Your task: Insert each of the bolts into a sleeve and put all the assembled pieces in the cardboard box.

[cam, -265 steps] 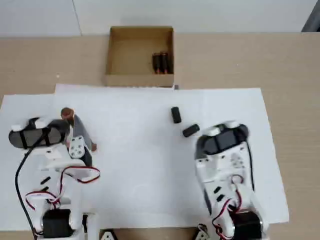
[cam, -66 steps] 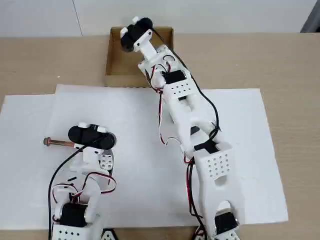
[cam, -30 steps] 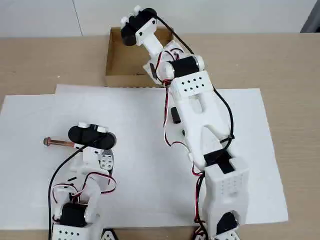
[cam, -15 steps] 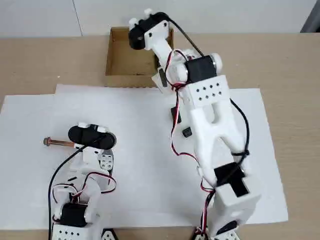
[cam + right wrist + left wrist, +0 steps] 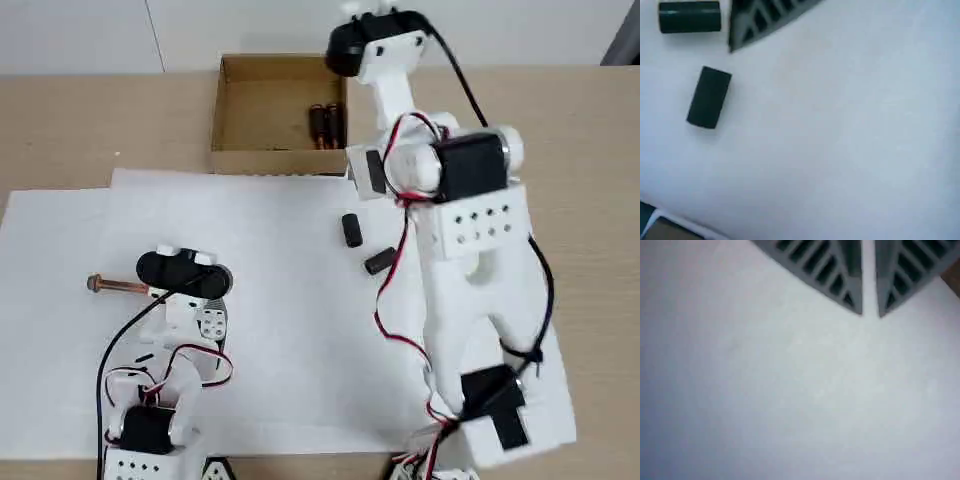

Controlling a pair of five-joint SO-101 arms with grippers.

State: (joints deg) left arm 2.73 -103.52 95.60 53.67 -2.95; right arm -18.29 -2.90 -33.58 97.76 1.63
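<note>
Two bolt-and-sleeve pieces (image 5: 325,125) lie in the cardboard box (image 5: 232,110) at its right side. Two black sleeves (image 5: 351,229) (image 5: 380,261) rest on the white paper; the right wrist view has them too (image 5: 709,97) (image 5: 690,16). My right gripper (image 5: 368,175) hangs open and empty just off the box's front right corner, one finger (image 5: 770,15) close to the sleeves. A loose bolt (image 5: 110,285) lies on the paper at the left. My left gripper (image 5: 870,312) sits low over the paper beside it, shut on nothing.
White paper (image 5: 270,350) covers most of the wooden table (image 5: 580,120). The right arm (image 5: 470,230) stretches from the front edge up past the box's right side. The left arm (image 5: 185,272) is folded at the front left.
The right arm has swung from over the box to the right and drawn back, uncovering the box's contents and both sleeves. The left arm and the bolt have stayed put.
</note>
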